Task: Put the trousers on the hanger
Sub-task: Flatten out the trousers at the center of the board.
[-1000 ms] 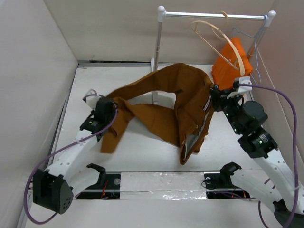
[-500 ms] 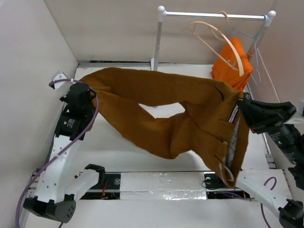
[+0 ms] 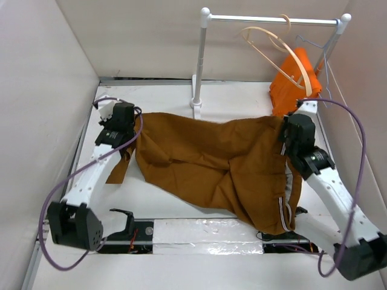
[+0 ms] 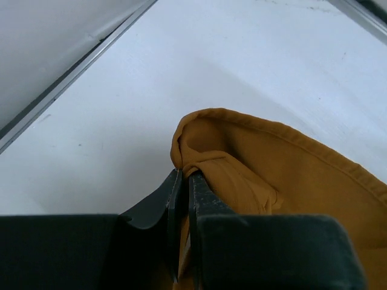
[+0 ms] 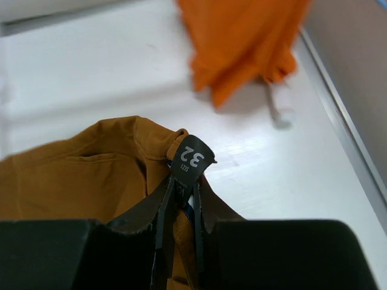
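Top external view: you're looking at a white matte table (image 3: 169,99) sitting inside plain pale walls (image 3: 36,84), w/ a metal rack (image 3: 201,60) standing at the far side. The trousers (image 3: 211,160) are held up, spread above the table's middle, btwn both arms. The legs are pointing left and the waist is at the right, w/ the cloth bunching in soft folds. They're showing as rust-brown woven cloth, w/ a white-striped trim (image 3: 283,208) running along the waistband edge nr the right arm. The hanger (image 3: 296,60), pale curved wood, is hanging tilted from the rack rail, well apart from the trousers. A bright orange garment (image 3: 290,87) is overlapping it in this view. Your left gripper (image 4: 181,176) is pressing its dark fingers together on a folded hem of a trouser leg, well above the table. Your right gripper (image 5: 181,181) is pinching the waistband at a black size tag (image 5: 192,156), jaws nearly together w/ cloth btwn them.
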Motion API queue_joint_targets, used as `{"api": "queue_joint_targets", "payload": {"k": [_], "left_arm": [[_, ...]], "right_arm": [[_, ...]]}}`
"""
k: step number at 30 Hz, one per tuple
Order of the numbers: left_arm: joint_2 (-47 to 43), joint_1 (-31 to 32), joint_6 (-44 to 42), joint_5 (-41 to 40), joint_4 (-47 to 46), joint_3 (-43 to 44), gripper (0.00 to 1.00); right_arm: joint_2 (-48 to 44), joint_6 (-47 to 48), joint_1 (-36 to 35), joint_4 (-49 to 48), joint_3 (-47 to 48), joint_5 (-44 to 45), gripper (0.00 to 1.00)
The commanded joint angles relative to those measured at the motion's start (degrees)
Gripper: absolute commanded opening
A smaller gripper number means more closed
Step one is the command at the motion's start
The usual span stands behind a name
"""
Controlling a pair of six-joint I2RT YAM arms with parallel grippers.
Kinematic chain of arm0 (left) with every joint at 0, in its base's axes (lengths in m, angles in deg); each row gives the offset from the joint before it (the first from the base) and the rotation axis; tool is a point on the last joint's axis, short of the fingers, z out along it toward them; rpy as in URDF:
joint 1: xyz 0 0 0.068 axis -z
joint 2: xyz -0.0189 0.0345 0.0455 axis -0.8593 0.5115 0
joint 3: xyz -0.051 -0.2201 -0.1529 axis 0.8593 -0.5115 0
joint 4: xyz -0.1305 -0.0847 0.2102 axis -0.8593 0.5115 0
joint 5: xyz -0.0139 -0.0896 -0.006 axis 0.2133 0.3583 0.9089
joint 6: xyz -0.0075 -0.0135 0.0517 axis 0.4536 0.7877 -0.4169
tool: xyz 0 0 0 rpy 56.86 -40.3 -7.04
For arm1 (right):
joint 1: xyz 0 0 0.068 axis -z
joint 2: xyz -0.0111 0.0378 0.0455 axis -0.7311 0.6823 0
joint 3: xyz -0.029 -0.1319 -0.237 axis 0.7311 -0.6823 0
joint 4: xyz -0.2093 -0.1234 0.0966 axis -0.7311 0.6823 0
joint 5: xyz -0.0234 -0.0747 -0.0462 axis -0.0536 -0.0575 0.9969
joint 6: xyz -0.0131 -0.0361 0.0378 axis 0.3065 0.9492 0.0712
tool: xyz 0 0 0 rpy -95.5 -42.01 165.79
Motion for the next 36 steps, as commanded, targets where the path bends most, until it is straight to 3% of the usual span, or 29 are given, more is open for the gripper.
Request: {"api": "queue_joint_targets", "payload": {"k": [1, 4, 5, 8, 11, 12, 15, 17, 19, 20, 21, 22, 26, 28, 32, 35, 36], "left_arm": [[5.05, -0.76, -2.24, -0.76, -6.38, 5.32, 0.01], [12.69, -0.76, -4.79, -0.94, -6.56, 10.15, 0.26], [14.56, -0.76, -5.66, -0.07, -6.56, 11.21, 0.48], [20.46, -0.76, -7.34, 1.70, -4.54, 15.86, 0.74], [21.26, -0.76, -7.96, -0.58, -3.39, 16.93, 0.80], [20.65, -1.55, -8.13, -1.02, -4.70, 15.45, 0.80], [17.66, -2.87, -6.56, 1.60, -6.29, 11.94, 0.79], [16.87, -3.49, -4.28, 2.14, -6.12, 10.35, 0.79], [17.13, -5.41, -2.78, 2.83, -5.68, 8.06, 0.78], [17.91, -6.20, -1.03, 3.45, -5.24, 7.70, 0.77], [18.35, -7.08, -0.14, 4.24, -4.37, 7.53, 0.77], [18.88, -9.27, 0.82, 6.42, -3.84, 7.61, 0.76], [19.77, -13.24, 5.21, 13.20, -4.88, 6.30, 0.73], [18.28, -13.24, 5.23, 16.01, -9.17, 3.93, 0.73], [13.97, -10.61, 4.79, 21.11, -15.86, 2.16, 0.72], [16.76, -9.99, 8.47, 22.88, -14.39, 3.13, 0.72], [18.08, -10.51, 9.43, 22.10, -11.77, 4.09, 0.72]], "right_arm": [[1.04, -5.08, 10.51, -14.04, -3.47, 1.39, 0.00], [5.07, -7.02, 19.22, -18.96, -5.94, -3.35, 0.00], [6.40, -7.54, 21.16, -19.42, -5.94, -5.89, 0.00], [10.96, -10.44, 26.44, -20.91, -5.59, -10.28, 0.00], [14.75, -9.75, 28.64, -23.47, -3.93, -18.79, 0.49], [15.20, -9.66, 28.65, -22.51, -2.88, -20.57, 0.77], [13.29, -8.96, 25.41, -21.97, -2.25, -26.55, 0.92], [10.56, -8.87, 21.38, -24.87, -4.26, -29.10, 0.91], [5.73, -8.78, 18.38, -26.53, -6.20, -31.82, 0.68], [4.06, -8.78, 16.71, -27.41, -7.51, -33.84, 0.52], [2.30, -8.95, 12.52, -27.94, -10.05, -34.21, 0.11], [-0.68, -8.95, 10.04, -29.43, -11.38, -34.74, 0.00], [-3.17, -6.68, -3.49, -31.64, -15.52, -34.66, 0.00], [-2.29, -2.99, -11.29, -29.72, -15.00, -33.17, 0.00], [0.52, 0.88, -19.77, -29.08, -15.69, -27.01, 0.00], [3.94, 1.50, -22.06, -32.78, -16.67, -30.14, 0.09], [6.39, 2.20, -22.76, -33.22, -16.32, -32.52, 0.17]]}}
